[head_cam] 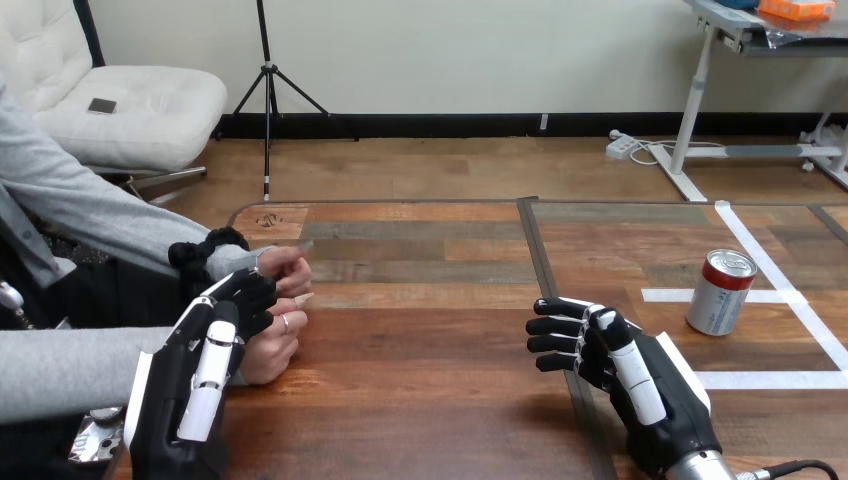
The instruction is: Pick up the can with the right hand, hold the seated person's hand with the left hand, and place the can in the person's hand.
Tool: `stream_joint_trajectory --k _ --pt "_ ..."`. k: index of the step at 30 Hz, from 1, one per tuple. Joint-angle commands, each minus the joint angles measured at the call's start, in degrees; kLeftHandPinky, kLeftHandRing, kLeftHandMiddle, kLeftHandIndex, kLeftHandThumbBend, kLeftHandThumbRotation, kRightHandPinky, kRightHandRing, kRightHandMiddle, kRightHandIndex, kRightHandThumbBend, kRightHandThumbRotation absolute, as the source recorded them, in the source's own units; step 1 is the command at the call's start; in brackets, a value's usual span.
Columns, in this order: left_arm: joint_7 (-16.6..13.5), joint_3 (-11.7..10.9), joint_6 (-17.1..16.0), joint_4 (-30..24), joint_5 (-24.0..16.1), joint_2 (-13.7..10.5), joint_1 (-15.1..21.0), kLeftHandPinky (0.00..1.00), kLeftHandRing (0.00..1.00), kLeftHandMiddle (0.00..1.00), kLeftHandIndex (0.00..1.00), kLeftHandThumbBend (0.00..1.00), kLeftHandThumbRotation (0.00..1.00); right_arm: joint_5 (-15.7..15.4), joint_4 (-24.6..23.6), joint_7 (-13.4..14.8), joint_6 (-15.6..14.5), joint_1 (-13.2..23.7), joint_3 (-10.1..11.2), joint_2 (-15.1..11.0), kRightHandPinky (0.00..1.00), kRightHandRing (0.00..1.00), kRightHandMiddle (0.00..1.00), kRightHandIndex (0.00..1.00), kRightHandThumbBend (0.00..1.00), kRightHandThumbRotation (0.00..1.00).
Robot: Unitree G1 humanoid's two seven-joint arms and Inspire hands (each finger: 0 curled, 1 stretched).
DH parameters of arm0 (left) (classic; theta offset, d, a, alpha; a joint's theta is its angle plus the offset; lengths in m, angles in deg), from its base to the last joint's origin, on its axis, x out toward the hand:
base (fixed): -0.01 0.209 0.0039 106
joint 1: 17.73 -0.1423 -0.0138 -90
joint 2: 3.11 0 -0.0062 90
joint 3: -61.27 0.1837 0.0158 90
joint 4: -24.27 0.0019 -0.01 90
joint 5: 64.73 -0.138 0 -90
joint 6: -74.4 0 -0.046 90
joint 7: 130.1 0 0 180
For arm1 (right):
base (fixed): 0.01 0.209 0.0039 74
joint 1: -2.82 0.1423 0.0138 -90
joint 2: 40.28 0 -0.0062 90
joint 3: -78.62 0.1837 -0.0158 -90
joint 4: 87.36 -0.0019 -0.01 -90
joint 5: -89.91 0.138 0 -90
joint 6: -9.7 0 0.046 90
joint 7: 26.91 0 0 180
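A silver can (720, 292) with a red top stands upright on the table at the right, inside white tape lines. My right hand (610, 355) hovers over the table to the can's lower left, apart from it, its fingers relaxed and pointing left with nothing in them. My left hand (205, 365) reaches up from the lower left, and its tip overlaps the person's hands (285, 300), which rest together at the table's left edge. Whether it touches them or grips them is hidden.
White tape (790, 300) marks a box on the right part of the wooden table (420, 340). A dark seam (540, 270) runs down the table's middle. The person's grey-sleeved arms (100, 230) come in from the left.
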Motion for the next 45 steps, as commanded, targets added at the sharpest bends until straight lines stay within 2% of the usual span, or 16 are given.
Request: stream_joint_trajectory --k 1,9,12,15,18,24,28,30,33,39,42,45 --pt "0.13 0.25 -1.15 -0.94 -0.21 0.14 3.66 0.79 0.79 0.77 0.74 0.28 0.72 0.89 -0.62 0.09 0.20 4.56 0.77 -0.25 0.65 0.69 0.70 0.71 0.94 0.91" --pt "-0.22 0.27 -0.24 -1.58 0.01 0.38 3.43 0.78 0.79 0.77 0.74 0.31 0.72 0.57 -1.29 0.45 -0.18 4.05 0.63 -0.28 0.65 0.69 0.70 0.71 0.94 0.91" --pt "0.52 0.28 -1.20 -0.81 -0.04 -0.03 3.77 0.78 0.79 0.77 0.74 0.31 0.73 0.79 -1.39 0.32 -0.33 4.00 0.65 -0.19 0.66 0.69 0.70 0.71 0.94 0.91" --pt "-0.26 0.30 -0.44 -1.50 -0.34 0.13 3.40 0.78 0.79 0.77 0.74 0.31 0.73 0.73 -1.29 0.22 -0.08 3.96 0.64 -0.28 0.66 0.69 0.70 0.71 0.94 0.91" --pt "0.20 0.20 -2.09 -0.49 -0.49 0.02 3.82 0.77 0.79 0.77 0.74 0.30 0.73 0.93 -0.55 -0.46 0.70 4.23 0.66 -0.38 0.66 0.69 0.70 0.71 0.94 0.90" --pt "0.62 0.29 -0.96 -0.91 0.13 0.06 3.71 0.77 0.79 0.77 0.75 0.30 0.74 0.84 -1.20 -0.18 0.13 3.95 0.64 -0.34 0.66 0.69 0.70 0.71 0.94 0.90" --pt "0.42 0.25 -1.02 -0.86 0.10 0.21 3.83 0.78 0.79 0.77 0.75 0.27 0.73 0.43 -0.21 0.39 0.93 4.48 0.78 -0.29 0.65 0.69 0.70 0.71 0.96 0.90" --pt "0.53 0.29 -0.69 -1.12 0.34 0.29 3.79 0.78 0.79 0.77 0.75 0.28 0.73 0.71 0.02 0.29 1.03 4.66 0.92 -0.21 0.65 0.69 0.70 0.71 0.94 0.90" --pt "-0.99 0.34 -0.91 -1.41 -0.97 0.45 3.52 0.78 0.79 0.76 0.74 0.28 0.72 -0.15 -0.07 0.72 1.77 4.79 0.74 -0.63 0.65 0.69 0.70 0.71 0.94 0.91" --pt "-1.04 0.58 0.02 -2.03 -0.81 0.45 3.38 0.78 0.79 0.76 0.75 0.26 0.72 -0.22 -0.04 1.84 2.57 5.89 1.34 -0.83 0.68 0.70 0.71 0.72 0.92 0.90" --pt "0.00 0.57 0.06 -1.53 -0.02 0.32 3.69 0.79 0.80 0.77 0.75 0.23 0.71 -1.39 0.40 2.85 4.55 6.91 1.56 -1.91 0.67 0.70 0.71 0.72 0.90 0.91" --pt "0.65 0.60 0.61 -1.66 0.63 0.28 3.76 0.79 0.81 0.78 0.76 0.21 0.71 -0.75 0.67 1.90 5.06 8.14 1.88 -2.88 0.67 0.70 0.70 0.72 0.90 0.92"
